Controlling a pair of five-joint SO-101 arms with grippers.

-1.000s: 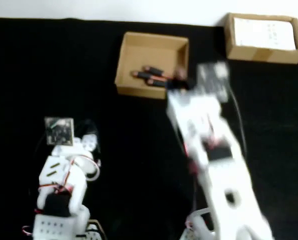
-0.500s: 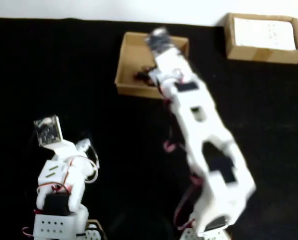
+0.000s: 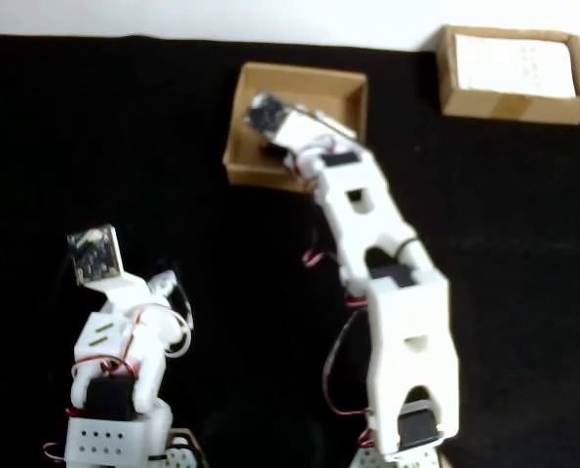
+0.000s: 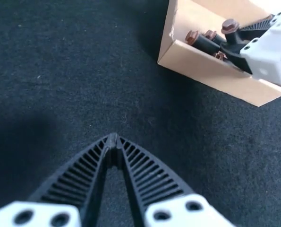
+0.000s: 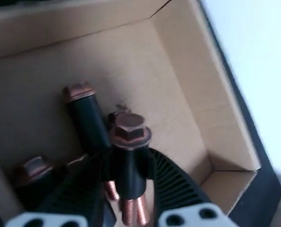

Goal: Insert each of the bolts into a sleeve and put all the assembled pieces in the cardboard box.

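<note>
Black cloth covers the table (image 3: pixel 124 127), and near its far edge stands the open brown cardboard box (image 3: pixel 343 102). The right arm stretches over this box. The right gripper (image 5: pixel 127 163) is clamped around a black sleeve with a copper-coloured hex bolt (image 5: pixel 129 142) pushed through it, the bolt head pointing up. The piece hangs inside the box walls, just beside the other assembled pieces (image 5: pixel 86 120) that lie on the box floor. Whether it touches the floor cannot be told.

The step in hand seems to be the placing of this piece. To do it well, the right gripper should come down close to a bare part of the floor, so the piece does not drop on its neighbours or bounce. Then the fingers should open fully and the arm should lift straight up, away from the near wall, so that nothing is dragged out.

The left gripper (image 4: pixel 113 142) is closed on nothing above the cloth, well apart from the box.
</note>
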